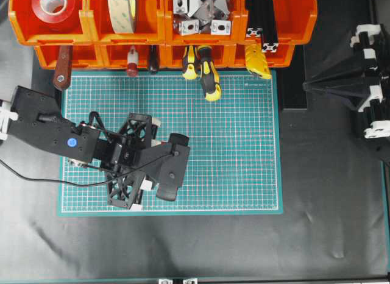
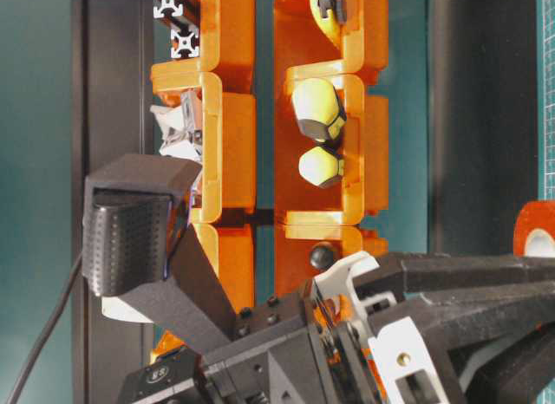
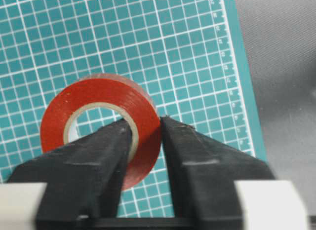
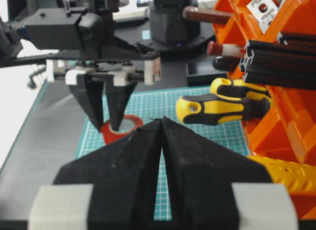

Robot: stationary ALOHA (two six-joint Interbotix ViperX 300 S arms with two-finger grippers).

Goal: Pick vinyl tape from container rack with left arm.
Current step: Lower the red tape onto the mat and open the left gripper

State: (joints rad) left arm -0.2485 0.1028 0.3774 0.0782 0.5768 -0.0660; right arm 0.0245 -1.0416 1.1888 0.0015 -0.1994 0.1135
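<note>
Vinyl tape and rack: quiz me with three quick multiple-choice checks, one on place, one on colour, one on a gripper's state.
1. The vinyl tape at the left gripper is:
A in a rack bin
B held above the green cutting mat
C on the bare black table

2. The container rack is:
A orange
B blue
C grey

3. The right gripper is:
A wide open
B holding a screwdriver
C shut, empty

Answers:
1 B, the mat's grid shows all round the gripped roll in the left wrist view.
2 A, its bins are bright orange from overhead.
3 C, its fingertips meet with nothing between.
</note>
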